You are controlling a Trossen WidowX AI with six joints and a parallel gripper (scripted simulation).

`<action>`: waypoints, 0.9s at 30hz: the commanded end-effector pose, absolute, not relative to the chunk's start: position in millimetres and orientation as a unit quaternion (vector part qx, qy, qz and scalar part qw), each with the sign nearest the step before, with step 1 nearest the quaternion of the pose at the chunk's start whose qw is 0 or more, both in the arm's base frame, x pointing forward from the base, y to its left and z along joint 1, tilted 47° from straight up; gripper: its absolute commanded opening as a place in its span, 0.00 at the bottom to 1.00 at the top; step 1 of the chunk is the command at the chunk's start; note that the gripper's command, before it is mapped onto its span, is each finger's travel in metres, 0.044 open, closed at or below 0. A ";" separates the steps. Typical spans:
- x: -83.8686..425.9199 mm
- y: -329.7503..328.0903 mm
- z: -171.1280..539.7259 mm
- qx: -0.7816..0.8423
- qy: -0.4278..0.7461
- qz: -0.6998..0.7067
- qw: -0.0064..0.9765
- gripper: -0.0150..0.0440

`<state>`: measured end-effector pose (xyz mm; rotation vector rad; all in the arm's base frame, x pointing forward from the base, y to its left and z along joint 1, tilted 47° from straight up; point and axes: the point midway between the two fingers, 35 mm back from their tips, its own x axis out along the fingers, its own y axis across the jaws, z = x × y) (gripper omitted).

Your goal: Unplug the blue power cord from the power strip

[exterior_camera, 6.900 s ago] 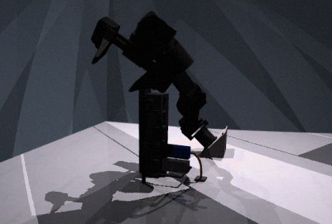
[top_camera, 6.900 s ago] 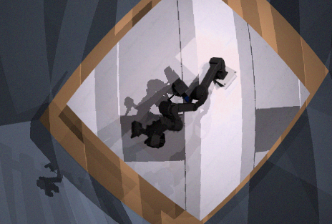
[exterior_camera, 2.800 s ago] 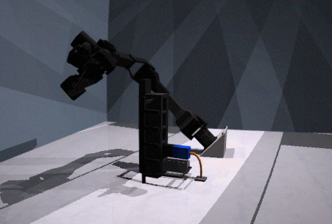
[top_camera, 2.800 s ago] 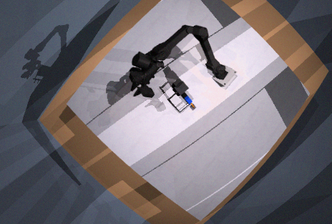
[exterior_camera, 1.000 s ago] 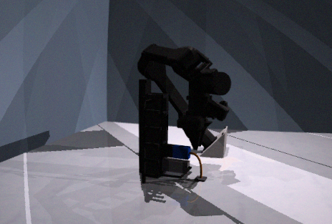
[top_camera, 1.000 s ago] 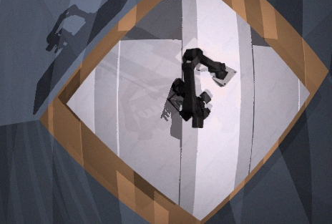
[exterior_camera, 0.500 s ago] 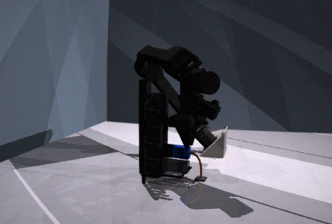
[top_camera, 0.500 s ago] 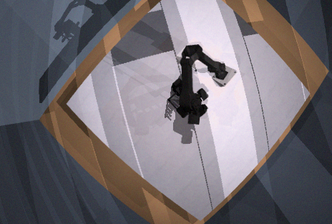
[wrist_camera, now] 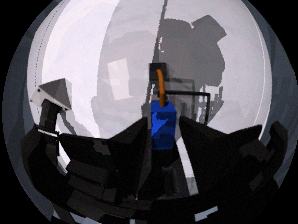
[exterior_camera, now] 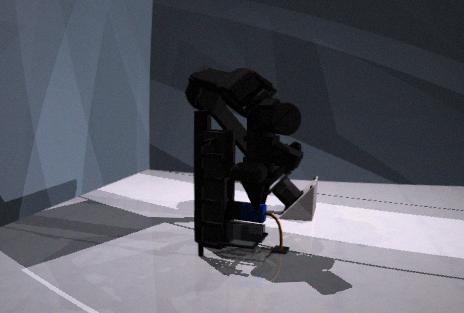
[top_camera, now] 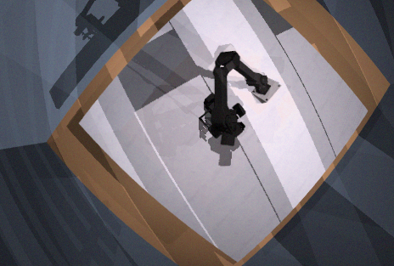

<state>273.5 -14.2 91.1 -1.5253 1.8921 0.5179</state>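
The blue plug [exterior_camera: 254,212] [wrist_camera: 163,126] lies level against the upright black power strip [exterior_camera: 217,190]. Dark parts hide where its rear end meets the strip, so how deep it is seated cannot be told. An orange cord [exterior_camera: 280,227] [wrist_camera: 161,89] curves from its free end down to a small black block [exterior_camera: 280,250] [wrist_camera: 158,69]. My gripper [wrist_camera: 164,120] is partly open and points down at the plug. Its fingertips stand on either side of the plug, with narrow gaps visible in the wrist view. In the top view the arm hides the plug and cord.
A light grey wedge mount [top_camera: 272,93] [exterior_camera: 306,205] [wrist_camera: 59,94] carries the arm's base. A pale grey box [exterior_camera: 247,233] sits below the plug beside the strip. A thin black frame [wrist_camera: 208,107] stands beside the cord. An orange-brown border [top_camera: 132,217] surrounds the work surface.
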 end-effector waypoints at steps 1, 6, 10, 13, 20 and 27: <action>272.2 -19.2 87.4 -0.582 0.721 0.197 0.320 0.53; 272.7 -17.0 88.8 -0.580 0.722 0.197 0.322 0.39; 272.7 -17.0 88.8 -0.580 0.722 0.197 0.322 0.31; 272.7 -17.0 88.8 -0.580 0.722 0.197 0.322 0.28; 274.1 -14.4 86.2 -0.580 0.721 0.197 0.322 0.25; 277.8 -7.0 78.6 -0.580 0.721 0.198 0.322 0.25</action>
